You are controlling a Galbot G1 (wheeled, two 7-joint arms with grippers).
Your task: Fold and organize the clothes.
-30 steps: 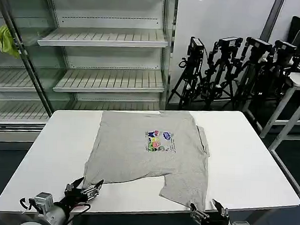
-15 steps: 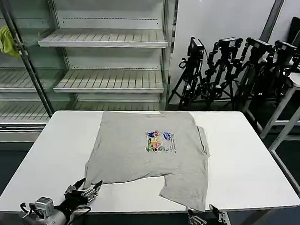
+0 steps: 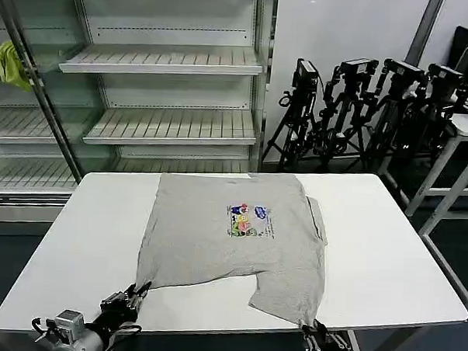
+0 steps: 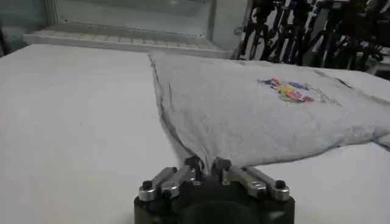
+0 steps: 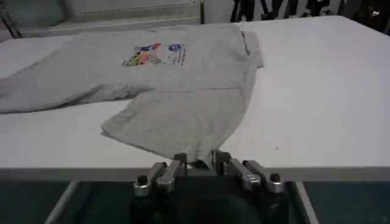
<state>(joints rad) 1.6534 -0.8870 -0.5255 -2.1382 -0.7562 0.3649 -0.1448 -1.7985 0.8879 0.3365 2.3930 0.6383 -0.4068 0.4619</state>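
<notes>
Lying flat across the white bench (image 3: 385, 268), the grey T-shirt (image 3: 216, 237) sits print-side up, colourful chest print (image 3: 252, 221) near the middle, shirt spread from the far edge toward the near edge. Left gripper (image 3: 132, 297) is down at the near-left of the bench, right at the shirt's near-left corner; from the left wrist view the fingers (image 4: 194, 167) are pinched tight on that corner of fabric, cloth fanning out away from them. Right gripper (image 3: 318, 333) is at the near edge, by the shirt's near-right corner, which reaches the bench's front edge. In the right wrist view the left and right fingers (image 5: 175, 166) are closed together on the sleeve end there, fabric tucked between them. So the shirt's near-left corner and the end of its near sleeve are gripped, L and R. The edge between the two corners is uneven: the left part lies further back, the right part hangs forward as a flap. A short sleeve pokes out on the right side. Behind the bench, empty metal shelves (image 3: 169, 60), a yellow-green rag (image 3: 10, 62) hung at far left, and a row of black tripods (image 3: 361, 111) on the right.
</notes>
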